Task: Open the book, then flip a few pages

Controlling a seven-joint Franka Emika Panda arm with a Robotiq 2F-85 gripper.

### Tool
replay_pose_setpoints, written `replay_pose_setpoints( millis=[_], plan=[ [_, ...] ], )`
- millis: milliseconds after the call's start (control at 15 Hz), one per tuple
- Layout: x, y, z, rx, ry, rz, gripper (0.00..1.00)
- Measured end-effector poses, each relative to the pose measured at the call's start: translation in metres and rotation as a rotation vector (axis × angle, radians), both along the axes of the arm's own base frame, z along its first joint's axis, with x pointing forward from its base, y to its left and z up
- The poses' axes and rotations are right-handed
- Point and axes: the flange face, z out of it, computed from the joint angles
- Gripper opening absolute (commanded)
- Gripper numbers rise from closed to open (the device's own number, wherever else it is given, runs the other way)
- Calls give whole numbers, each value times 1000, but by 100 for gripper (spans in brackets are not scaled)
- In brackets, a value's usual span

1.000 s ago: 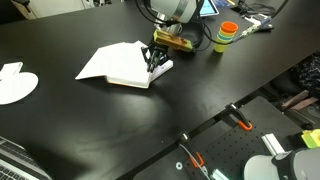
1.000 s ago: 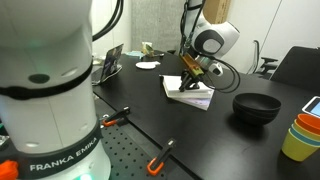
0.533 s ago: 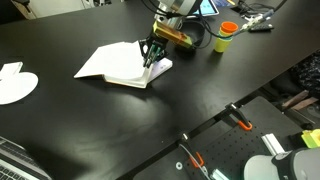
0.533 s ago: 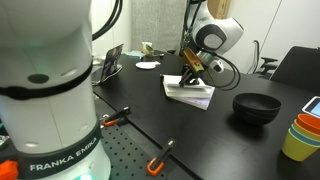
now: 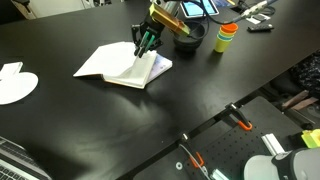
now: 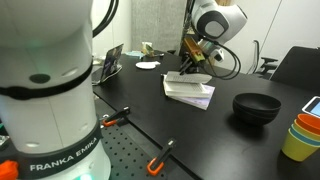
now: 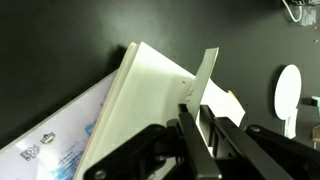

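White pages (image 7: 150, 100) of the book (image 5: 110, 65) lie open on the black table (image 5: 200, 110). My gripper (image 5: 141, 47) looks pinched closed on one of them, lifted up

On the black table (image 5: 200, 95), a flat white round piece (image 5: 15, 85) lies at nine o'clock; stacked bright cups (image 5: 227, 37) stand at one o'clock; in an exterior view, a black bowl (image 6: 256, 106) sits at three o'clock.
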Motion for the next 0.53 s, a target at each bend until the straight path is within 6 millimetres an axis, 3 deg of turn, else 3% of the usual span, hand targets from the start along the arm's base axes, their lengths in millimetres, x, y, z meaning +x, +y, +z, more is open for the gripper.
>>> replay_pose_setpoints(
  millis=[267, 533],
  plan=[
    [5, 21, 27, 1, -50, 38, 17],
    [10, 65, 54, 2, -102, 112, 16]
  ],
)
